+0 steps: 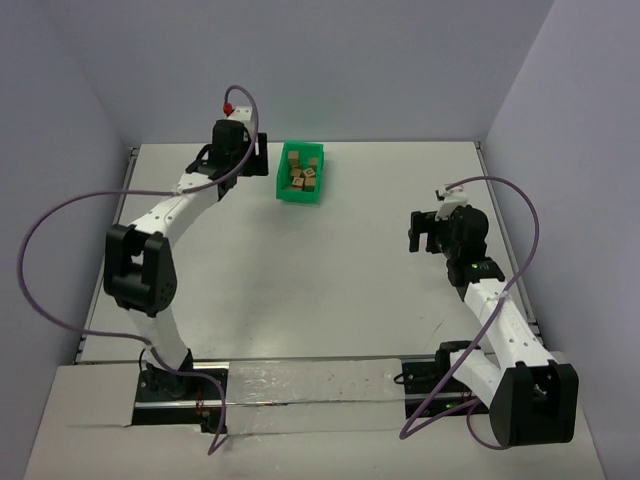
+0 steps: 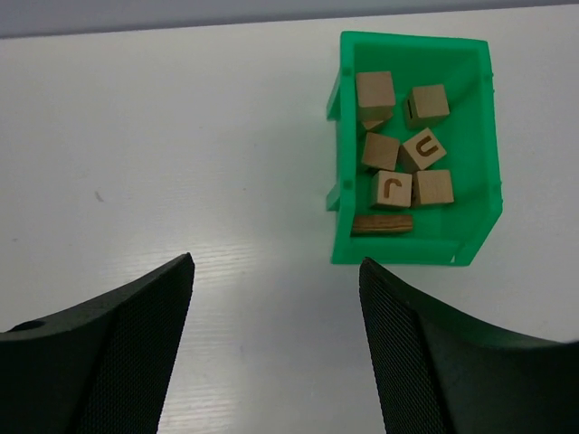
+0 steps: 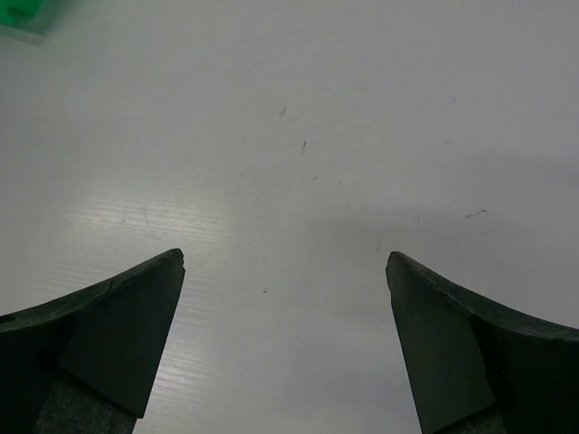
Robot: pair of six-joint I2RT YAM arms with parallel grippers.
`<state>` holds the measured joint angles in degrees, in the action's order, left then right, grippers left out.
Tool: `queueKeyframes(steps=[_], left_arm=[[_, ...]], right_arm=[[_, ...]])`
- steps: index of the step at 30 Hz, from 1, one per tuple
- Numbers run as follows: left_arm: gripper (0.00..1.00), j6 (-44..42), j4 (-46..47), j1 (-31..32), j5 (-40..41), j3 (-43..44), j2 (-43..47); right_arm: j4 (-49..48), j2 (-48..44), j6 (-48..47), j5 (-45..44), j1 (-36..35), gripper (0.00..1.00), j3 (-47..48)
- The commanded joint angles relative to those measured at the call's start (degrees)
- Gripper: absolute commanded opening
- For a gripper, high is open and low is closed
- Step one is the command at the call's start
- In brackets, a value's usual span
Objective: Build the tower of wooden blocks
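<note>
**Kid:** What is your left hand doing?

**Me:** My left hand is open, with nothing in it. It hangs over the table, just beside the bin, so it can reach in.

**Kid:** Where are the blocks?

**Me:** All the blocks I can see lie in the bin in a jumble. Some have letters on top (one flat piece lies by the near wall, and I can't tell what it is). No tower is up yet.

**Kid:** And your right hand?

**Me:** My right hand is open and empty too. It is over the table, well apart from the bin. I think that leaves room to build.

**Kid:** What comes first?

**Me:** I think I must lift one block out. They lie close together, so I could bump the ones next to it.
</note>
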<state>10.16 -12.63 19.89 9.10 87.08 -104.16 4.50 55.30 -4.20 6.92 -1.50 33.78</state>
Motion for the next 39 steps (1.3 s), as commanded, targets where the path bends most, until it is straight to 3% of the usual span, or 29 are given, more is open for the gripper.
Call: queueKeyframes(steps=[1,13,30,39], left_arm=[[0.79,4.56,-1.59,0.48,-1.38,8.13,-7.56],[0.77,6.1,2.13,1.83,-3.33,18.61,-20.92],[0.66,5.83,4.81,2.34,-2.09,24.47,-30.42],[0.48,5.92,5.65,2.35,-1.27,25.53,-32.86]], right_arm=[[-0.33,1.23,-0.23,-1.26,-0.35,1.0,3.15],[-0.43,3.14,-0.01,-2.18,-0.26,1.0,3.5],[-0.01,4.12,0.6,-2.27,-0.27,1.0,3.93],[-0.37,4.71,0.51,-2.35,-0.28,1.0,3.93]])
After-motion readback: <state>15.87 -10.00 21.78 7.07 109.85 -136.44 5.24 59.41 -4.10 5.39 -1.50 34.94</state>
